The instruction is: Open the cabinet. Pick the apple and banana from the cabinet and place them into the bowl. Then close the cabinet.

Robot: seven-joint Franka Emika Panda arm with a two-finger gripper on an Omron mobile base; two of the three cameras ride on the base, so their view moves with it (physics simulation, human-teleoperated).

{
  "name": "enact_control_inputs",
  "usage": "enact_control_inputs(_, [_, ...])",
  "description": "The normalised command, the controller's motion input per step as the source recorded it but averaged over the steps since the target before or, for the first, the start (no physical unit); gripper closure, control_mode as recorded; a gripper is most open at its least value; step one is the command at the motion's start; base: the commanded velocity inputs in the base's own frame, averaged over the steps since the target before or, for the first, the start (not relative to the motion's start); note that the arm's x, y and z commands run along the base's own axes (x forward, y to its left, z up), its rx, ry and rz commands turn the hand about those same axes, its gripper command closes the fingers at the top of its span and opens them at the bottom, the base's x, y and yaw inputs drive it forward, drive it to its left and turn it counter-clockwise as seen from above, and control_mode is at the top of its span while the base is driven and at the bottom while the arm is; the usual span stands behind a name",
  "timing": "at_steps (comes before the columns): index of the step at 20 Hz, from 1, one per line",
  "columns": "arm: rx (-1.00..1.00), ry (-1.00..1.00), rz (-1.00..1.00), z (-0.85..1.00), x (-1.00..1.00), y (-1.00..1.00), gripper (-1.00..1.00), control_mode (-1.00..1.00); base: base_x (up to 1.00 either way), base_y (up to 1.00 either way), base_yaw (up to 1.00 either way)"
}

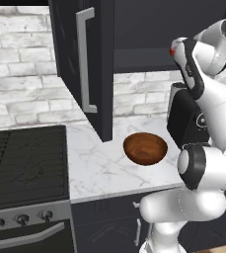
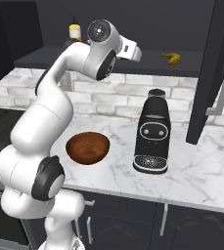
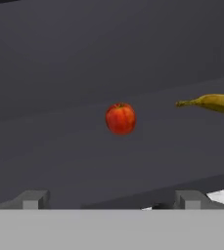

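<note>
Black wall cabinet (image 1: 85, 64) is open, left door swung out over the marble counter (image 1: 99, 168), long silver handle facing the camera; in the right base view the right door (image 2: 216, 68) is swung out too, dark shelf inside exposed. White arm reaches up toward the cabinet opening. Stove (image 1: 25, 163) sits left of the counter. Black coffee machine (image 2: 152, 132) stands on the counter just right of the bowl. Reddish-brown wooden bowl (image 2: 87, 147) sits on the counter below the cabinet, nothing in it. Banana (image 3: 216, 103) lies on the cabinet shelf, right of the apple. Red apple (image 3: 121, 118) sits on the shelf, centred ahead of the gripper (image 3: 112, 199), well apart from it. Fingers (image 3: 33, 199) spread fully wide, holding nothing.
</note>
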Motion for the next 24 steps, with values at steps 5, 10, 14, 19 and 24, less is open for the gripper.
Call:
enact_control_inputs(5, [0.00, 0.06, 0.00, -0.07, 0.50, -0.07, -1.00, -1.00, 0.00, 0.00, 0.00])
enact_control_inputs(10, [0.00, 0.07, 0.00, 0.00, 0.52, -0.14, -1.00, -1.00, 0.00, 0.00, 0.00])
enact_control_inputs(14, [0.00, 0.04, 0.00, 0.00, 0.49, -0.21, -1.00, -1.00, 0.00, 0.00, 0.00])
enact_control_inputs(19, [0.00, 0.01, 0.00, -0.05, 0.48, -0.19, -1.00, -1.00, 0.00, 0.00, 0.00])
enact_control_inputs(24, [0.00, 0.00, 0.00, -0.10, 0.29, -0.17, -1.00, -1.00, 0.00, 0.00, 0.00])
